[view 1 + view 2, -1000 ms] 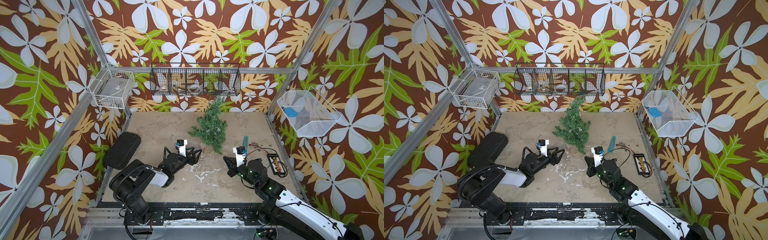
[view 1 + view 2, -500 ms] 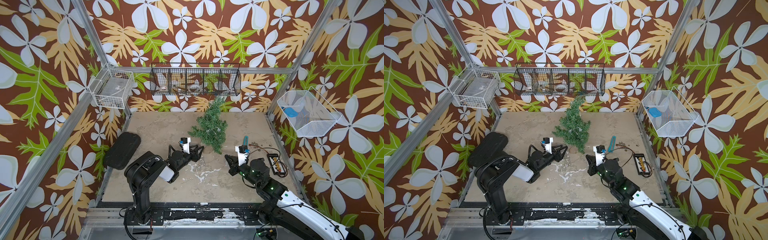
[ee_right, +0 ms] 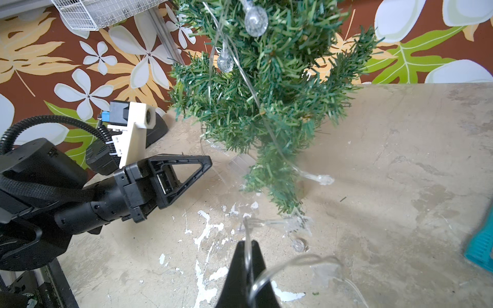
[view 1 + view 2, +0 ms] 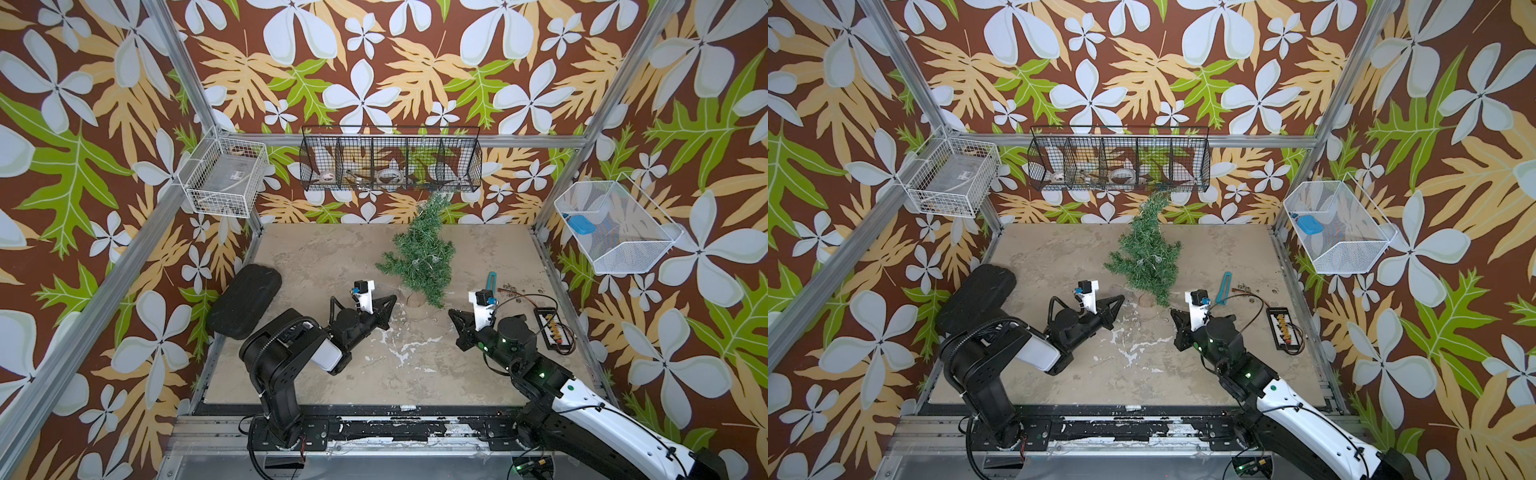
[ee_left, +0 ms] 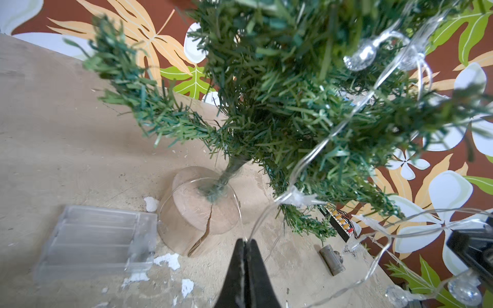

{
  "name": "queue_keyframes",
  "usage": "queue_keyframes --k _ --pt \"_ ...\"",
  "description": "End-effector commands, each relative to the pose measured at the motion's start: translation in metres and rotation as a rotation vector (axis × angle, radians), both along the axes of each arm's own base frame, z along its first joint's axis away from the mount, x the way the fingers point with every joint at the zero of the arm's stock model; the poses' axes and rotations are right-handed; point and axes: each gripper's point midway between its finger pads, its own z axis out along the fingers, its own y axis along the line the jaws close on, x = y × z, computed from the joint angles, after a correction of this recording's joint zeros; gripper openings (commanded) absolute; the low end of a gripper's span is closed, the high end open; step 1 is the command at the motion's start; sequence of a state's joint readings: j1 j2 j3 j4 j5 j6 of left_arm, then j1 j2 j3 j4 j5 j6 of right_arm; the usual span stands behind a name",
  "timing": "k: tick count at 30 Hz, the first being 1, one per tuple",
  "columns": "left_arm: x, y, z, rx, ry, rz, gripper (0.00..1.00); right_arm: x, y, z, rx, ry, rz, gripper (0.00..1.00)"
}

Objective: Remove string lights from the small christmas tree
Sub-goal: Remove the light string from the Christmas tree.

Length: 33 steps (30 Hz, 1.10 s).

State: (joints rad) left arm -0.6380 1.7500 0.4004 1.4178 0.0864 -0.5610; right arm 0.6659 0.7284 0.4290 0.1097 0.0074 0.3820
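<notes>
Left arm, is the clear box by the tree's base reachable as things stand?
Likely yes on path: the clear box lies close on bare table beside the wooden base, nothing over it. But the left gripper is shut on the light strand, so it must let go first.

Bright, even light, soft shadows.
Both top views look sharp; up close, the small christmas tree (image 5: pixel 293 80) looks blurry.

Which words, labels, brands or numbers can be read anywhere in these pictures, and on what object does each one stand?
No text can be read in any view.
Small dark mark on the flat box in the white wire basket: too small to read.
Raised marking on the left arm's black housing, in the right wrist view: blurred, unreadable.
</notes>
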Motion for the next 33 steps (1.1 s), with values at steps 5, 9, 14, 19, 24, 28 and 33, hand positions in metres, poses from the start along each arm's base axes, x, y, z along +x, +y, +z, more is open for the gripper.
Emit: queue_keyframes --k 5,9,14,19,24,28,33 --pt "-0.015 0.025 0.03 -0.033 -0.039 0.07 0.0 0.004 -0.001 0.007 0.023 -0.011 -0.019 0.0" --pt "-0.017 0.032 0.046 0.026 -0.042 0.112 0.0 0.005 0.001 0.011 0.029 -0.006 -0.018 0.0" --pt "-0.015 0.036 0.074 0.081 -0.048 0.146 0.0 0.008 0.005 0.017 0.036 -0.009 -0.012 0.0" --pt "-0.026 0.027 0.108 0.071 -0.097 0.124 0.0 0.01 0.007 0.028 0.055 -0.014 -0.007 0.0" --pt "-0.046 -0.01 0.132 0.074 -0.119 0.046 0.0 0.012 0.005 0.046 0.094 -0.006 0.003 0.0" --pt "-0.063 -0.05 0.138 0.1 -0.124 -0.043 0.0 0.018 -0.01 0.065 0.192 0.009 0.027 0.0" --pt "-0.071 -0.083 0.133 0.096 -0.087 -0.13 0.0 0.012 -0.015 0.086 0.309 0.0 0.129 0.0"
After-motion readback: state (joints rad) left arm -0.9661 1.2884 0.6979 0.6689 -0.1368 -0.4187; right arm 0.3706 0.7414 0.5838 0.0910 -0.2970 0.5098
